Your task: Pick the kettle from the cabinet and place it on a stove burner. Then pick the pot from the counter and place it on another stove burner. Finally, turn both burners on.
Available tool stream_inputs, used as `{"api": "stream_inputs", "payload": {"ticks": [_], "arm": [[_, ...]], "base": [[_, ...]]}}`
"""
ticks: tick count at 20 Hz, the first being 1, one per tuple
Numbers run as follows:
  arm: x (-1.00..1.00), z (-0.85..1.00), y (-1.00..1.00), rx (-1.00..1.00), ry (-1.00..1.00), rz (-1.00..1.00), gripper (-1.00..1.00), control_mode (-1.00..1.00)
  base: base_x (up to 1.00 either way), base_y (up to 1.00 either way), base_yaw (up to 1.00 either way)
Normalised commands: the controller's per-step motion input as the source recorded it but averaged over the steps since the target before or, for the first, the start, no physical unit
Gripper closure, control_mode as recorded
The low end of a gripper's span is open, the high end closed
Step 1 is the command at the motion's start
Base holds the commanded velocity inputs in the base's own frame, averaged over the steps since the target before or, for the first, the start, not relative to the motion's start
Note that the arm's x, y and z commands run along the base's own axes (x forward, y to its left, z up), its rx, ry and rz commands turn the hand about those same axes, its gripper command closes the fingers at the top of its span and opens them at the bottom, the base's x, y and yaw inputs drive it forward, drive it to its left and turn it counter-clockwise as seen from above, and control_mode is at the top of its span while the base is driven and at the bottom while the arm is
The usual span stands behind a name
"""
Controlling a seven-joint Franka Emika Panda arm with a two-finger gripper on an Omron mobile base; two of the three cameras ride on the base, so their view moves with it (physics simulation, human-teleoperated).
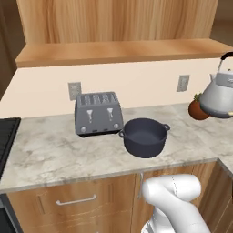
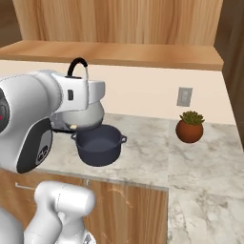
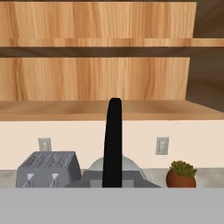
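- While carried in mid-air, kettle (image 1: 220, 93) hangs by its black arched handle (image 3: 113, 144) from end effector (image 2: 82, 81), in front of desk (image 1: 54, 145), well short of plant pot (image 1: 198, 109).
- End effector pressed together, pinching kettle handle; fingers themselves hidden behind handle in hand view.
- From right base view, kettle body above and in front of blue-grey pot (image 2: 99, 143); looks apart, contact cannot be ruled out.
- Toaster (image 1: 98, 113) just left of pot, standing on desk; black cooktop edge (image 1: 8, 136) far left of left base view.
- Judged step: transport kettle to a burner, first placement not yet done.
- To do well: keep kettle upright, lift high enough to pass over pot rim and toaster, travel left toward cooktop, lower centred on one grate section, leave another section free for pot.
- Risk: thin handle may let body swing; move smoothly.
- No brands, labels or readable writing anywhere; wall outlets (image 1: 74, 90) plain.
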Motion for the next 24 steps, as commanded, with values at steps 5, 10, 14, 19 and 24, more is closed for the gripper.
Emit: {"api": "stream_inputs", "payload": {"ticks": [5,10,14,19,24], "arm": [[0.00,0.00,0.00,0.00,0.00,0.00,1.00,1.00],[0.00,0.00,0.00,0.00,0.00,0.00,1.00,1.00],[0.00,0.00,0.00,0.00,0.00,0.00,1.00,1.00],[0.00,0.00,0.00,0.00,0.00,0.00,1.00,1.00],[0.00,0.00,0.00,0.00,0.00,0.00,1.00,1.00]], "base": [[-0.58,0.35,0.00],[-0.61,0.49,0.00],[-0.59,0.50,0.00],[-0.59,0.45,0.00],[-0.57,0.57,0.00]]}}
